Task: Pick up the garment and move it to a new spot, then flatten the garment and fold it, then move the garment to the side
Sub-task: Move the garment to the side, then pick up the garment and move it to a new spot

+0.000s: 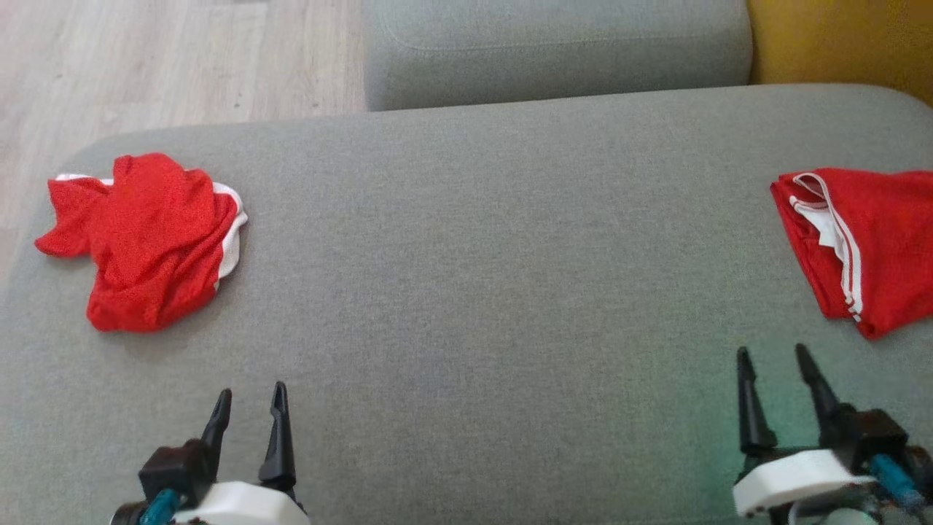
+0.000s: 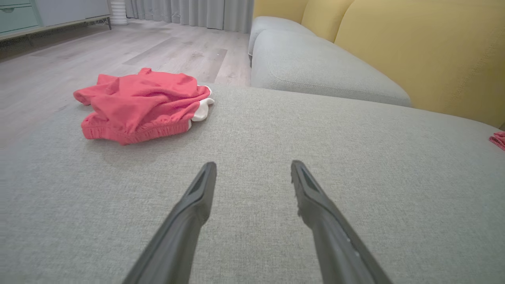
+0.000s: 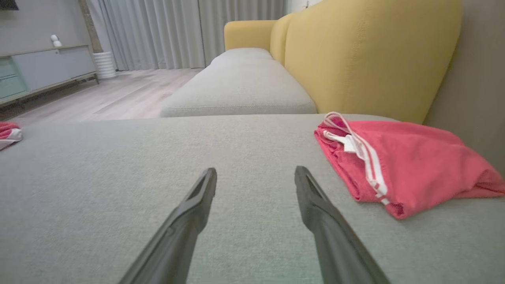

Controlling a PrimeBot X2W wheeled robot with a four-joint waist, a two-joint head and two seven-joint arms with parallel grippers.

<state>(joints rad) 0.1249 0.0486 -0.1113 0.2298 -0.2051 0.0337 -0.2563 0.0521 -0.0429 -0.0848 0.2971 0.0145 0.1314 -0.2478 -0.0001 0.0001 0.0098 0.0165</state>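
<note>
A crumpled red garment (image 1: 149,237) with white trim lies in a heap at the far left of the grey cushion (image 1: 481,292); the left wrist view has this garment (image 2: 144,104) ahead and to the left. A second red garment (image 1: 864,244) with white stripes lies folded at the right edge, and it sits (image 3: 398,161) just right of the right fingers in the right wrist view. My left gripper (image 1: 251,405) is open near the front left, empty, well short of the heap. My right gripper (image 1: 773,364) is open and empty, just in front of the folded piece.
A second grey seat cushion (image 1: 557,51) adjoins the far edge. The yellow sofa back (image 3: 371,59) rises on the right. Pale wood floor (image 1: 168,62) lies beyond the cushion's left and far-left edges. A low cabinet (image 3: 39,69) stands across the room.
</note>
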